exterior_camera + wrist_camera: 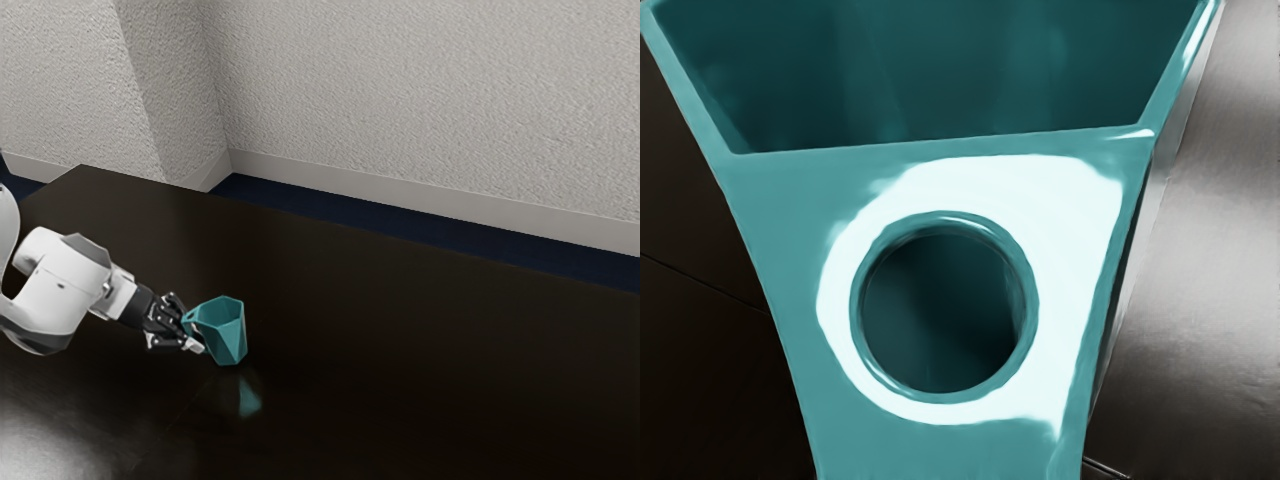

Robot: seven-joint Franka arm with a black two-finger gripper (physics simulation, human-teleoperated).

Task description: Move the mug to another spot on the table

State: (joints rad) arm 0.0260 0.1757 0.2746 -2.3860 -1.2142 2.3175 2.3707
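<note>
The end effector (186,331) grips the teal faceted mug (222,330) by its handle (1070,250) from the mug's 9 o'clock. The mug is tilted, seemingly just clear of the dark bench (420,340), around the bench's 8 o'clock, ready for carrying.

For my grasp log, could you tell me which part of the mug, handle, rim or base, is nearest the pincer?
The handle, the ring on the side of the teal mug, sits at the pincer; rim and base lie beyond it.
</note>
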